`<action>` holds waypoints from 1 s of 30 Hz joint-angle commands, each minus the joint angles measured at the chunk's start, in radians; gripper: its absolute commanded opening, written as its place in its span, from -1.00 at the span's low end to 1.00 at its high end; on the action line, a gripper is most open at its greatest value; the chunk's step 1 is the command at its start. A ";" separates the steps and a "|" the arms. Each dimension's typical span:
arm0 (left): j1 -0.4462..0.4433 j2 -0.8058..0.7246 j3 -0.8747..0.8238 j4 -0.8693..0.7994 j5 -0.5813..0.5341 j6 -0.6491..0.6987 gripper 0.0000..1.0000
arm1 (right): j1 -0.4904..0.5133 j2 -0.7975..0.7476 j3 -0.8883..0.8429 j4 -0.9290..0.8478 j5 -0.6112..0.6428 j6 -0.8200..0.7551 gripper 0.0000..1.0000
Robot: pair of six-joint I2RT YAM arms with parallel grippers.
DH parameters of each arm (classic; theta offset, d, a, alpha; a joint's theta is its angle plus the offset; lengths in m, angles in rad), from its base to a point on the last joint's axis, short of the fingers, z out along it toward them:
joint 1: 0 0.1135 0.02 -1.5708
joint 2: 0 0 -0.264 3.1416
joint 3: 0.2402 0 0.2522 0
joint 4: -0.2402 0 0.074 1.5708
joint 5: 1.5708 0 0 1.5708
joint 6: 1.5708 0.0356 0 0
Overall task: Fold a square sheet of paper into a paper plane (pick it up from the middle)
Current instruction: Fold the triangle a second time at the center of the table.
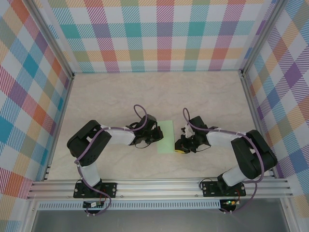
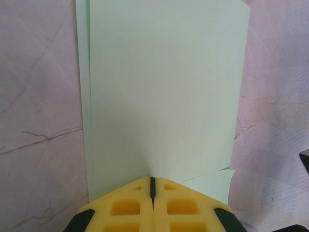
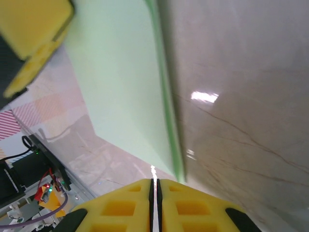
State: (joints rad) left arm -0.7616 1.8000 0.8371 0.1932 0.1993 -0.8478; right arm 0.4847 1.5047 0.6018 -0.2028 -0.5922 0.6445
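Narrow pale green paper (image 1: 167, 137) lies on the marbled surface (image 1: 120, 96), well out from the plaid walls (image 1: 154, 34). The left fingers (image 1: 156, 132) meet its left edge, and the yellow-tipped right fingers (image 1: 180, 149) meet its near right corner.

Both arms — the left arm (image 1: 89, 142) and the right arm (image 1: 251, 154) — are built of black housings joined by white link tubes, and purple cables (image 1: 140, 110) are looped along them. The left gripper (image 2: 152, 186) and right gripper (image 3: 154, 186) are fitted with yellow fingers (image 2: 125, 208), moulded with square pockets.
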 commanded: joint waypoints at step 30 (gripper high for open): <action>-0.009 -0.024 0.058 -0.097 -0.002 0.037 -0.85 | -0.054 0.015 0.102 -0.090 0.101 -0.043 -0.28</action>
State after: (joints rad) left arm -0.7620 1.8053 0.8661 0.1547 0.2024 -0.8398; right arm 0.4381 1.4864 0.6525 -0.2867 -0.4973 0.6136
